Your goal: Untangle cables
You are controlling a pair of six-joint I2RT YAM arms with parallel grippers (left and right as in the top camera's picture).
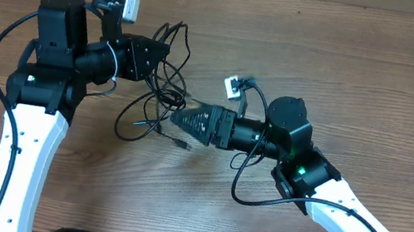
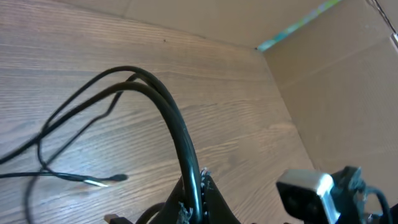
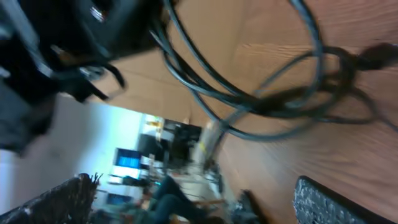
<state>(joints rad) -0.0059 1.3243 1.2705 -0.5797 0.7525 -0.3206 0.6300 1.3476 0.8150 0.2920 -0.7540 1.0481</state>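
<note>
Cables (image 1: pixel 167 94) clamped left, right jaws wide

They run bundled out of the left gripper (image 1: pixel 162 58), whose jaws clamp them, and loop in the air above the wooden table (image 1: pixel 367 67) ahead. The right gripper (image 1: pixel 178 118) gapes wide, the tangle just beyond its tips. Past the left jaws stands a cardboard wall (image 2: pixel 348 93) with a teal tape strip (image 2: pixel 298 23).
</note>
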